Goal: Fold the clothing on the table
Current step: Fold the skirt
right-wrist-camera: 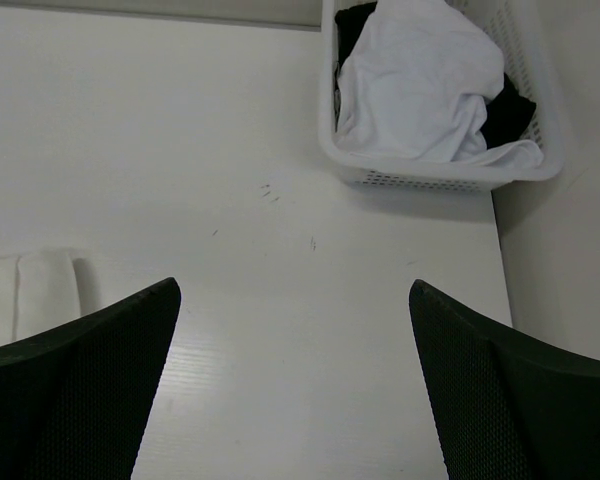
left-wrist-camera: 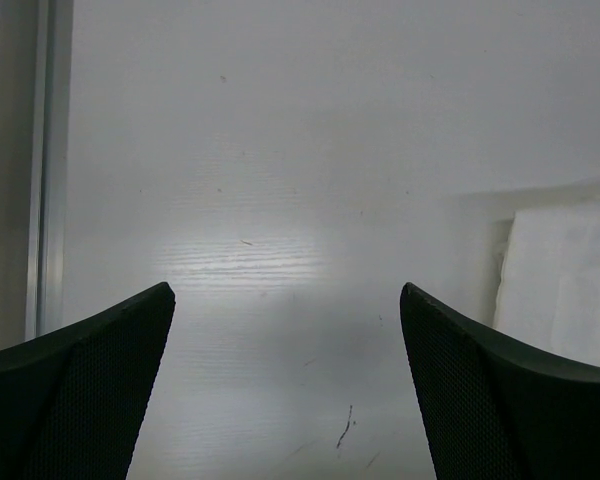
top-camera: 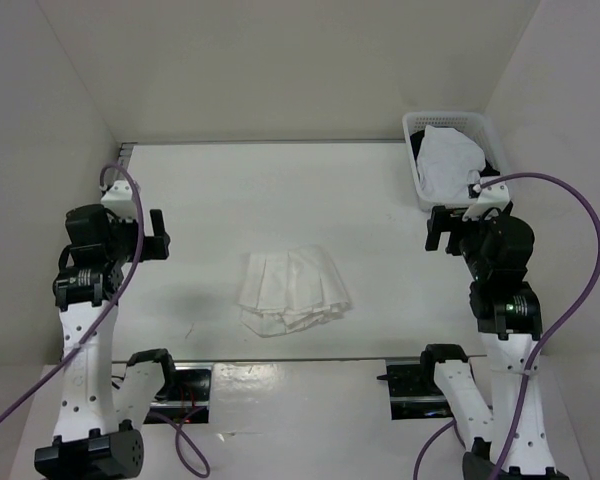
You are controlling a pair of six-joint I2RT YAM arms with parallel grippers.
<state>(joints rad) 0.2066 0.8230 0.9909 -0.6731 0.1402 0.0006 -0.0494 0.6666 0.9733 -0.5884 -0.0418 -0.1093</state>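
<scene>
Pleated skirt [top-camera: 290, 292] lies folded, mid table [top-camera: 380, 200]. Left arm elbow-up, well left of skirt; left gripper [top-camera: 160, 236] spread wide, empty. Right arm mirrored, well right of skirt; right gripper [top-camera: 435, 228] spread wide, empty. Basket [top-camera: 412, 125] far right of skirt.

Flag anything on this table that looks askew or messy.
The skirt lies folded in the middle of the table, but its layers do not line up: the near edge shows staggered, rumpled layers. In the basket at the far right corner, a white cloth is heaped loosely. Nothing looks spilled or damaged.
</scene>
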